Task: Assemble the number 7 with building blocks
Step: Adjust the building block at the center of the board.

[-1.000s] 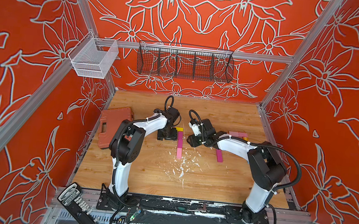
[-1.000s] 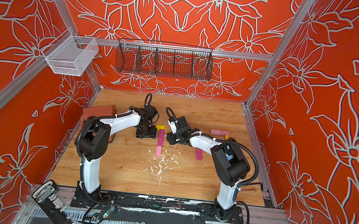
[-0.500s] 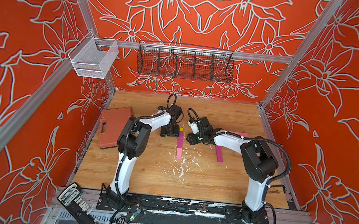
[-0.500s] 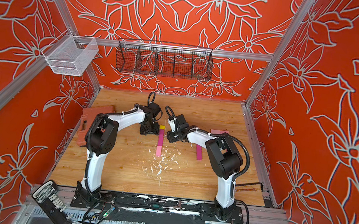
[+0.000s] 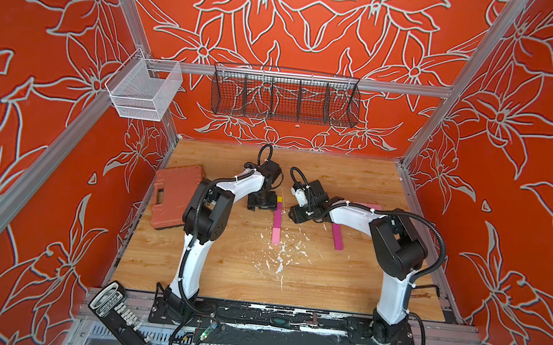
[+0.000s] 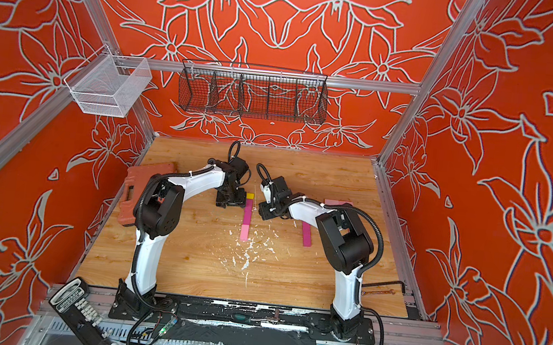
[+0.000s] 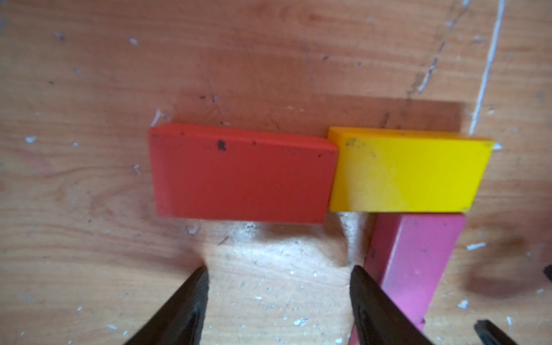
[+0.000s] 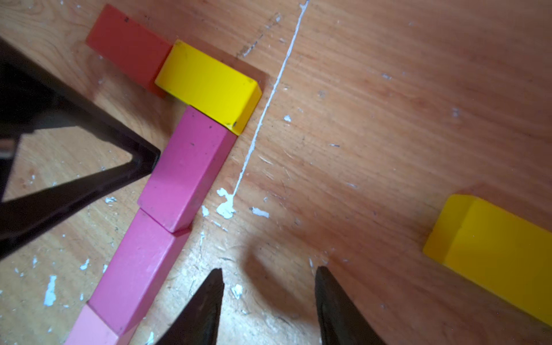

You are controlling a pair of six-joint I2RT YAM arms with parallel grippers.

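Blocks [image 5: 277, 220] lie flat on worktop [image 7: 89, 268]: red [image 7: 242, 176] butts yellow [image 7: 409, 173], magenta stem [image 8: 185, 167] touches yellow. Likely light, stiff, slick; pinch long edges. Left claw [image 7: 279, 268], right claw [image 8: 270, 270] gape empty near yellow.

Camera placement: two high overviews, two wrist close-ups.
Both top views look steeply down from above the near edge toward the far wall, covering the whole light wooden plank tabletop [image 5: 325, 290] [image 6: 201, 274]. The left wrist camera sits close over a flat red rectangular block [image 7: 242, 176] touching a flat yellow rectangular block [image 7: 409, 173]; the right wrist camera, farther from them, takes in the same two blocks obliquely from their right.
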